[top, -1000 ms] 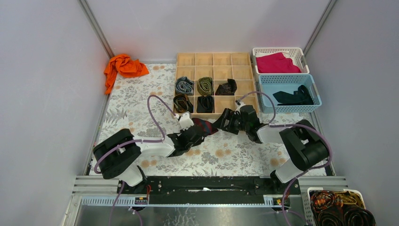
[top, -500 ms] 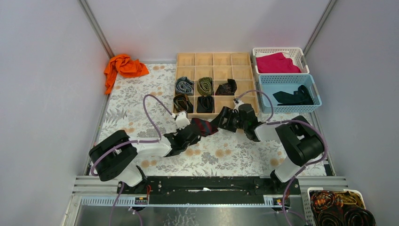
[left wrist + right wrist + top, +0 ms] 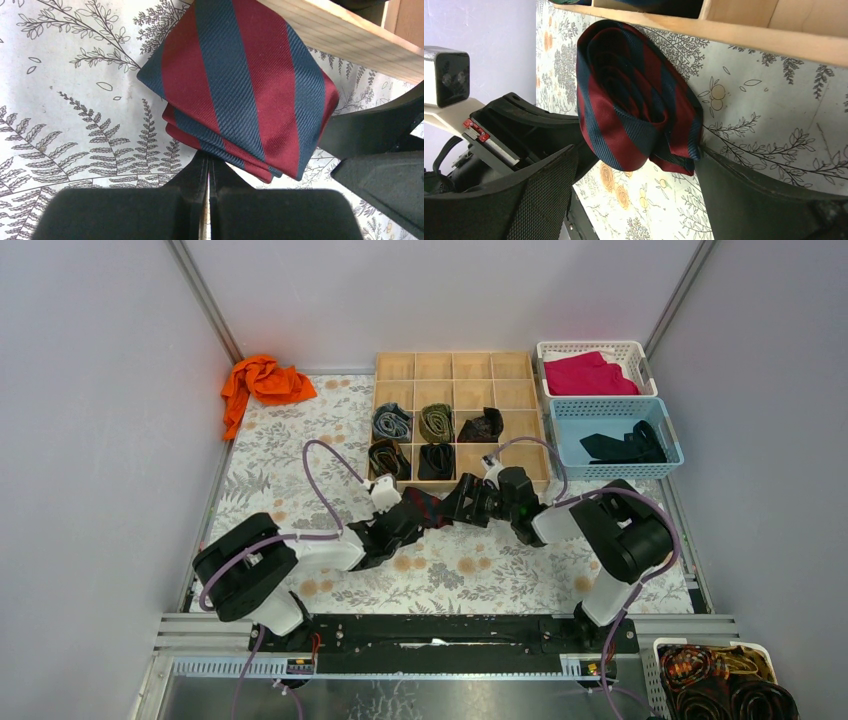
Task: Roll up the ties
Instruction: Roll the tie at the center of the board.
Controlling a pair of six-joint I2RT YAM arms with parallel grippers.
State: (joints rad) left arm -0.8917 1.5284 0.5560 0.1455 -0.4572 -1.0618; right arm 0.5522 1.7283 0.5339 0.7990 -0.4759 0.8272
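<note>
A navy tie with red diagonal stripes (image 3: 427, 506) is rolled into a coil just in front of the wooden organizer (image 3: 455, 365). My left gripper (image 3: 405, 521) is shut, its tips (image 3: 208, 156) pinching the lower edge of the striped coil (image 3: 240, 85). From the right, my right gripper (image 3: 464, 502) is open, with the coil (image 3: 634, 100) between its two spread fingers (image 3: 749, 200). In the organizer sit rolled ties: grey-blue (image 3: 392, 422), olive (image 3: 436, 422), black (image 3: 483, 425), brown (image 3: 388, 458) and another black one (image 3: 436, 460).
A blue basket (image 3: 570, 410) holds a loose black tie (image 3: 625, 447); the white basket (image 3: 640, 365) behind it holds a magenta cloth. An orange cloth (image 3: 262, 380) lies at the back left. The organizer's front wall (image 3: 749, 35) is close behind the coil. A bin (image 3: 720, 690) stands at the near right.
Both grippers moved slightly left with the striped coil. The right gripper closed in on the coil, which now sits between its open fingers.
</note>
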